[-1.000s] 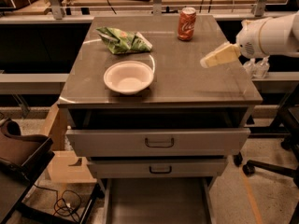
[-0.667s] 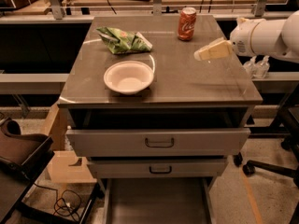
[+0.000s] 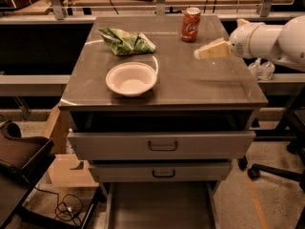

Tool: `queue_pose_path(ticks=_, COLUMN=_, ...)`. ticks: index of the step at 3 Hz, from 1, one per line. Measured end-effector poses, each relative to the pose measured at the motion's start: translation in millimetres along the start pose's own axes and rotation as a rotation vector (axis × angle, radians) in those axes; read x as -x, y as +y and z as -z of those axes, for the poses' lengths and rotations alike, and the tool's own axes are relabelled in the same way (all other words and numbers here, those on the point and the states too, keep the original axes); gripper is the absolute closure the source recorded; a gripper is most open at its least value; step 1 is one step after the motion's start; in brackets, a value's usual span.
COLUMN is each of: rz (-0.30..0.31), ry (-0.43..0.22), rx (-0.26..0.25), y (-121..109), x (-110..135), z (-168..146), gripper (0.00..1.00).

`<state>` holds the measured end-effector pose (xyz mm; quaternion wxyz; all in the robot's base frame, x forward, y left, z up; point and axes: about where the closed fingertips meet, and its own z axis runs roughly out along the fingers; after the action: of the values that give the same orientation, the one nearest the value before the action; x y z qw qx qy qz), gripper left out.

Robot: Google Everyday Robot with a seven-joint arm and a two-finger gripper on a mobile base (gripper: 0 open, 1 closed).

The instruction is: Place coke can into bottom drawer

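Your coke can (image 3: 191, 25) stands upright, long axis vertical, silver rim up, at the far edge of the worktop (image 3: 200, 82), right of centre. The gripper (image 3: 199, 54) hovers near its front right, apart from it, pointing left. You cannot tell whether it is open or closed. The bottom drawer (image 3: 162, 209) is pulled out.

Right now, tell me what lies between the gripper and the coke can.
Only bare tabletop, as the camera view shows. The gripper hangs to the right of the coke can and nearer the camera, apart from it.
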<state>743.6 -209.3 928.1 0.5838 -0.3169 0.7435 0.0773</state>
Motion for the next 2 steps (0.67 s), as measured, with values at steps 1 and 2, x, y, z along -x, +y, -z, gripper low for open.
queue_pose_path(ticks=1, rz=-0.049, ry=-0.104, rx=-0.007, y=-19, x=-4, z=-41, gripper=0.0)
queue_pose_path(ticks=2, rz=-0.086, ry=-0.179, rx=-0.003, y=-36, x=-6, z=-78, gripper=0.0)
